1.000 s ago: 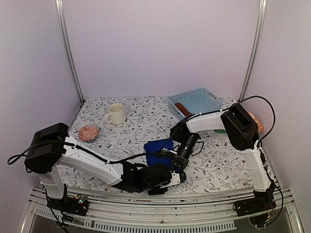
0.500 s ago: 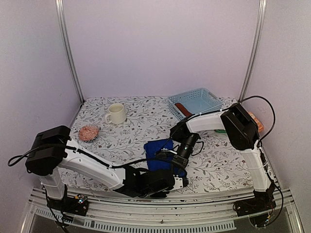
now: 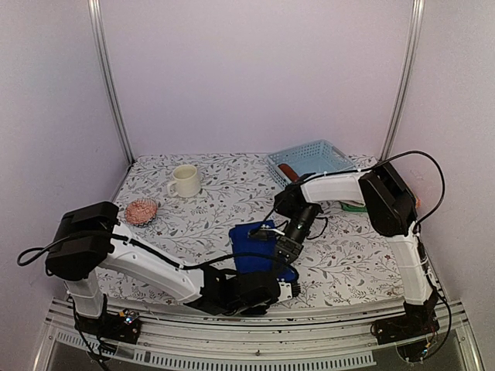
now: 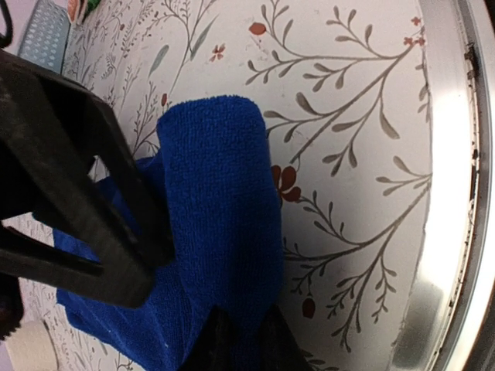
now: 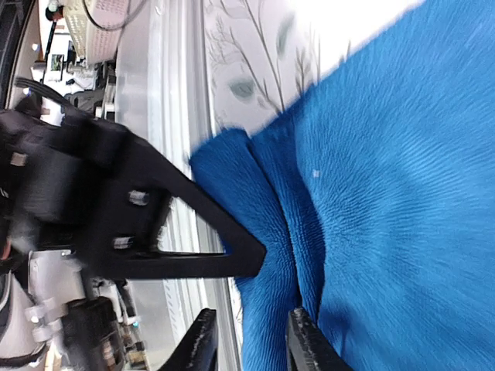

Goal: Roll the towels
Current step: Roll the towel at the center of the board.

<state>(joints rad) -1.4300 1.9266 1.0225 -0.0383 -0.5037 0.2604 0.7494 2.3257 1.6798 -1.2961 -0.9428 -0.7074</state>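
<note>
Floral table (image 3: 201, 216); left arm (image 3: 155, 267) stretched low, right arm (image 3: 340, 185) angled onto blue towel (image 3: 251, 233).

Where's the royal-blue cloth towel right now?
Top view: the royal-blue cloth towel lies front-centre on the floral table, with the left gripper at its near edge and the right gripper on its right side.

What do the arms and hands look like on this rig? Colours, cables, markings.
The left arm and right arm have white link shells, bulky black joints and loose black cables looping off them. The left hand and right hand are black, with flat triangular open-frame fingers. No markings that I can make out.
</note>
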